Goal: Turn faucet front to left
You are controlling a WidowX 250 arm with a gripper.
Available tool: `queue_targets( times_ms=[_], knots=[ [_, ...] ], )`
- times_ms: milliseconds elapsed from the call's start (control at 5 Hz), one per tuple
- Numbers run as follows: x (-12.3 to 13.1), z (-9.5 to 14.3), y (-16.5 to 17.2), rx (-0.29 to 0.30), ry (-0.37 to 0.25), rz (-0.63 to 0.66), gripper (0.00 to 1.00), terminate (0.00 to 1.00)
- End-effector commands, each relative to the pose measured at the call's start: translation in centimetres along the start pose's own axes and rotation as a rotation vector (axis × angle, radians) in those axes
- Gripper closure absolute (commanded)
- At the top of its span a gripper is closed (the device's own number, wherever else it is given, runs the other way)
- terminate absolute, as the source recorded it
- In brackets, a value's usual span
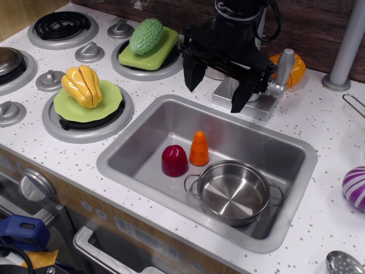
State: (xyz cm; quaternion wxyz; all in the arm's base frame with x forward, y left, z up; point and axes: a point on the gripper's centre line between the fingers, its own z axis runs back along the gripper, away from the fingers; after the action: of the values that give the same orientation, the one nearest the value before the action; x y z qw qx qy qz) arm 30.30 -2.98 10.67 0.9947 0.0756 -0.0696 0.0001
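Note:
The silver-grey faucet stands on its square base plate (pixel 258 108) behind the sink's back edge. Its stubby lever handle (pixel 283 67) sticks up on the right side. My black gripper (pixel 217 85) hangs directly in front of and over the faucet, hiding its body and most of the spout. The jaws are spread wide, one finger (pixel 193 73) to the left and the other finger (pixel 239 96) over the base plate. Nothing is held between them. I cannot tell whether a finger touches the faucet.
The steel sink (pixel 142 128) holds a shiny pot (pixel 235 191), a red toy (pixel 174 160) and an orange carrot (pixel 199 148). A grey pole (pixel 347 48) stands at the back right. An orange toy (pixel 296 68) sits behind the faucet. Toy vegetables on green plates (pixel 85 105) sit on the left burners.

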Motion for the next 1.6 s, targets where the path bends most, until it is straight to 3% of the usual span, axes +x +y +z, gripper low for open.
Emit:
queue_targets(
  times_ms=[0,400,800,1200,1400],
  knots=[
    [0.0,0.0,0.0,0.0,0.0,0.0,0.0,0.0],
    [0.1,0.7,-2.2,-0.024,-0.029,-0.011,0.0,0.0],
    [0.6,1.0,-3.8,-0.048,-0.115,-0.048,0.0,0.0],
    [2.5,1.3,-4.2,0.002,-0.233,-0.16,0.0,0.0],
    [2.8,1.4,-4.2,0.013,-0.263,-0.18,0.0,0.0]
  ],
)
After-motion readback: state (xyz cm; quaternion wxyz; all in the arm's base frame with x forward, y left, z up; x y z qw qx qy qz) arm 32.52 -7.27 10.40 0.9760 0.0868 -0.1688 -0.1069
